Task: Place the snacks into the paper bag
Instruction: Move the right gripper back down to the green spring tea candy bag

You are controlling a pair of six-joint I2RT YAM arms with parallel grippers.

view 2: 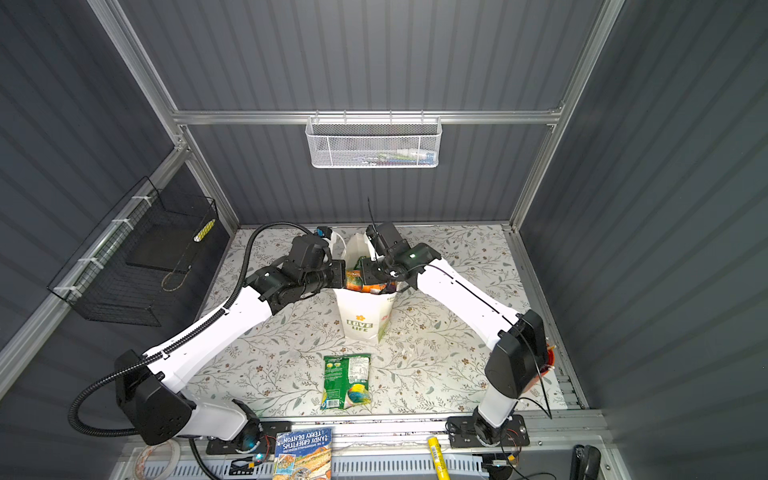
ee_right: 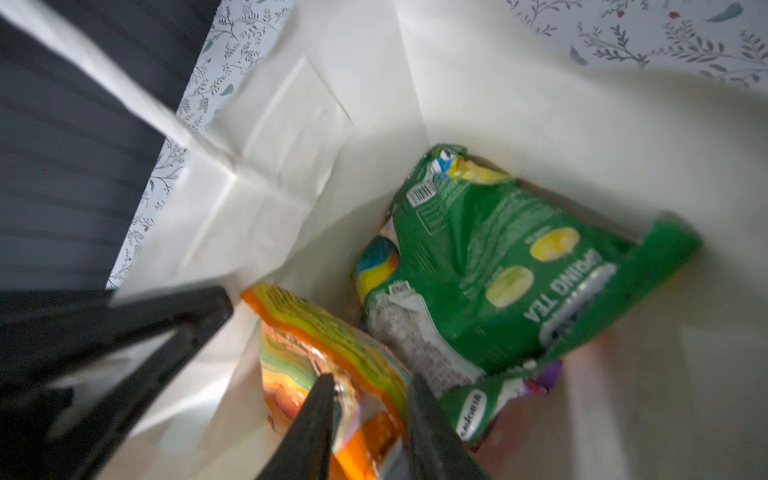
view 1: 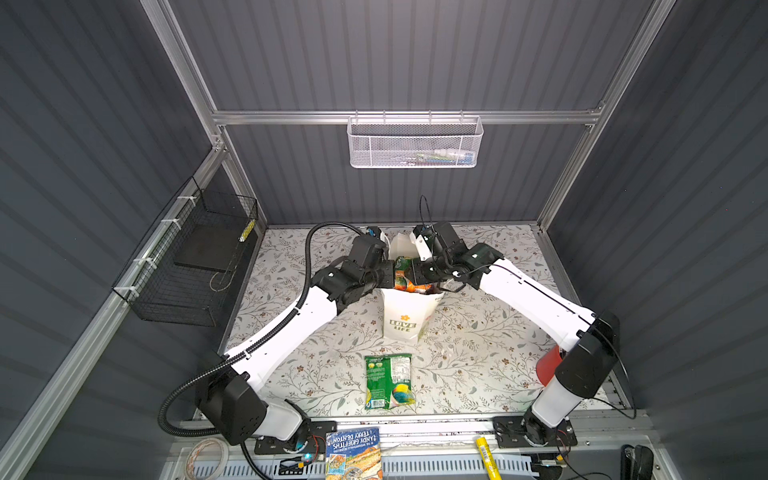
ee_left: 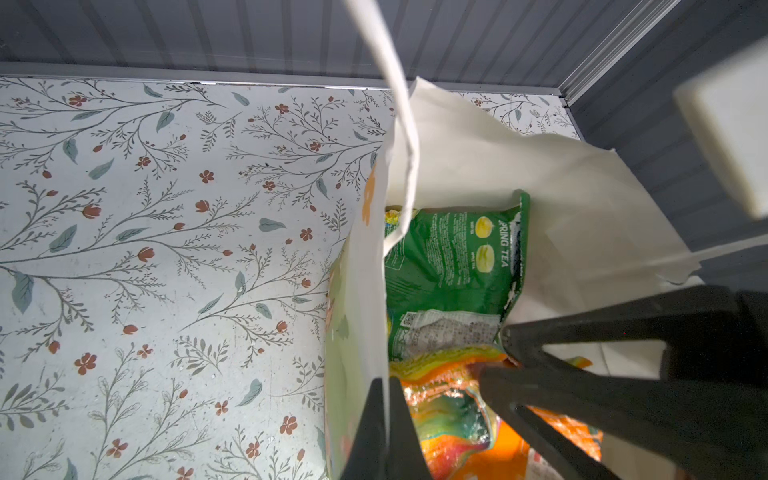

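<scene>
A white paper bag [view 1: 409, 320] printed "LOVE LIFE" stands open at the centre of both top views on a floral-patterned table [view 1: 478, 332]. Both arms reach up to its mouth from the lower corners of the frame.

At the bottom edge of the left wrist view, the left gripper [ee_left: 386, 386] has its jaws pressed together on the bag's side wall, with the paper edge pinched between them. The right gripper [ee_right: 372, 378] is down inside the bag. Its jaws are partly apart and astride the top edge of an orange packet [ee_right: 316, 340]; whether they actually pinch it cannot be told.

Also inside the bag, a spring tea packet [ee_right: 498, 270] in green foil lies tilted against the inner wall at centre right of the right wrist view. A second green wrapper [ee_right: 478, 399] and a scrap of purple foil [ee_right: 544, 378] show beneath it.

One loose green packet [view 1: 388, 382] lies flat on the table at lower centre of both top views, below the bag and apart from it.

At upper centre, a white mesh basket [view 1: 386, 145] hangs from the back rail, holding a few pale, green and blue items too small to identify. At middle left, a black wire basket [view 1: 174, 307] on the side wall holds a dark flat slab [view 1: 203, 249] and a small yellow item [view 1: 248, 230] at its far corner.

A red cup [view 1: 546, 365] at the right is mostly hidden behind the right arm, its contents unseen. A book [view 1: 353, 453] lies at the bottom edge.
</scene>
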